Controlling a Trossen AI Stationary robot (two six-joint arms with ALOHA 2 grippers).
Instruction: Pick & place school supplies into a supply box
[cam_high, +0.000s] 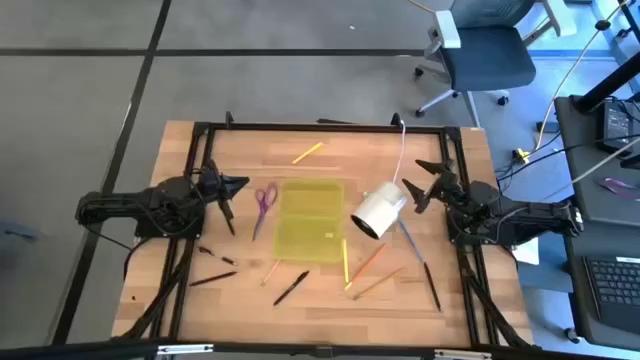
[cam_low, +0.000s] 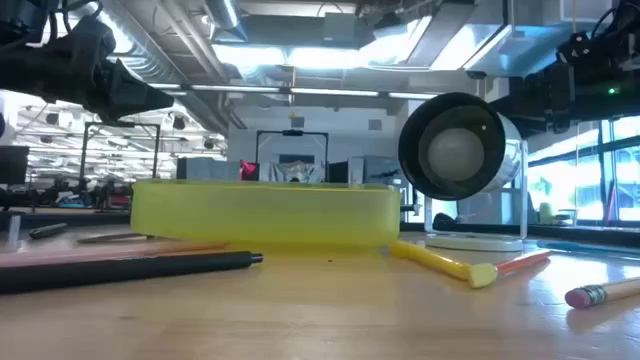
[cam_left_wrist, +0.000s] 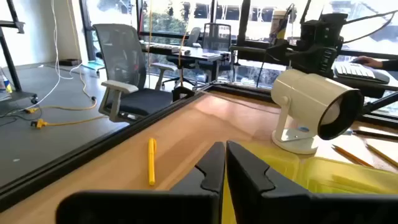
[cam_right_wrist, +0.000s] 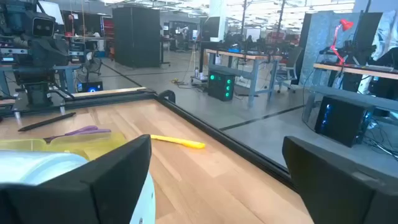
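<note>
Evidently nothing is held yet: beside the supply box (cam_high: 309, 223) the left gripper (cam_high: 240, 184) is pressed together, the right gripper (cam_high: 424, 180) spread wide, scissors (cam_high: 265, 199) awaiting pickup.

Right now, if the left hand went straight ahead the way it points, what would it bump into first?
Probably the right gripper. The left hand is shut, pointing over the yellow box past the white lamp towards it, though depth is hard to judge.
</note>
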